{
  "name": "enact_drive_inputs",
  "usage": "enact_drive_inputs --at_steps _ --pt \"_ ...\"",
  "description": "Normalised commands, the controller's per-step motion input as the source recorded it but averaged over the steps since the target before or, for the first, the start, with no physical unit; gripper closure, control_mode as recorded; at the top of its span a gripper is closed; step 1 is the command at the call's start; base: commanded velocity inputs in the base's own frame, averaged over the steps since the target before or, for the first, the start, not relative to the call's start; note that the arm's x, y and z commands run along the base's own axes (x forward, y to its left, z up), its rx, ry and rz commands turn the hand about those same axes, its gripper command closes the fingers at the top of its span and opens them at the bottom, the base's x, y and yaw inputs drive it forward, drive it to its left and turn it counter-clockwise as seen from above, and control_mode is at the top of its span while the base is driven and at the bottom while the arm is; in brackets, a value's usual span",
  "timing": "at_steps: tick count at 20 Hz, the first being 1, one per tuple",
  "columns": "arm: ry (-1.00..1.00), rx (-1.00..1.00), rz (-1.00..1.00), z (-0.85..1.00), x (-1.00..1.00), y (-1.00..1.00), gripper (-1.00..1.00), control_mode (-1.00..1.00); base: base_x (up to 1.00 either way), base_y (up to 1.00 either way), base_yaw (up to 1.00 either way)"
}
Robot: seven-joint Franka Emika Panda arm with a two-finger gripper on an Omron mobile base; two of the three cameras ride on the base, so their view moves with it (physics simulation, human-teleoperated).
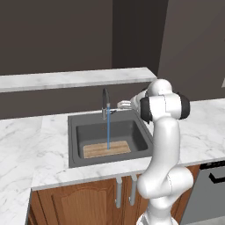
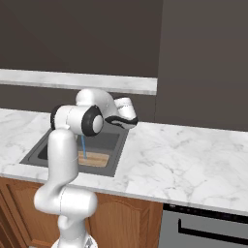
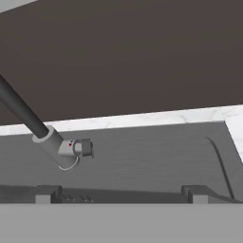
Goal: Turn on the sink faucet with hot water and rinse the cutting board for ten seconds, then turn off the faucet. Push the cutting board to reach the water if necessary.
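The dark sink faucet arches over the sink, and a thin blue stream of water falls from its spout onto the cutting board. The board lies flat at the front of the basin, under the stream. My gripper hovers just right of the faucet's base, open, with nothing between its fingers. In the hand view the faucet's small lever handle juts out left of centre, beyond the wide-apart fingertips. From the right base view my arm covers most of the sink; the water and board show beside it.
White marble counter runs on both sides of the sink, with a raised marble ledge and dark wall behind. Wooden cabinet doors sit below, and a dishwasher front is at the right.
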Motion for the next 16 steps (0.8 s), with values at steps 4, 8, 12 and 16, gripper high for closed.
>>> enact_drive_inputs --at_steps 4,8,12,16 --pt "0.0 0.0 0.0 0.0 0.0 0.0 -1.0 -1.0 0.0 0.0 0.0" --pt "0.0 0.0 0.0 0.0 0.0 0.0 -1.0 -1.0 0.0 0.0 0.0" --pt "0.0 0.0 0.0 0.0 0.0 0.0 -1.0 -1.0 0.0 0.0 0.0" --pt "0.0 0.0 0.0 0.0 0.0 0.0 -1.0 -1.0 0.0 0.0 0.0"
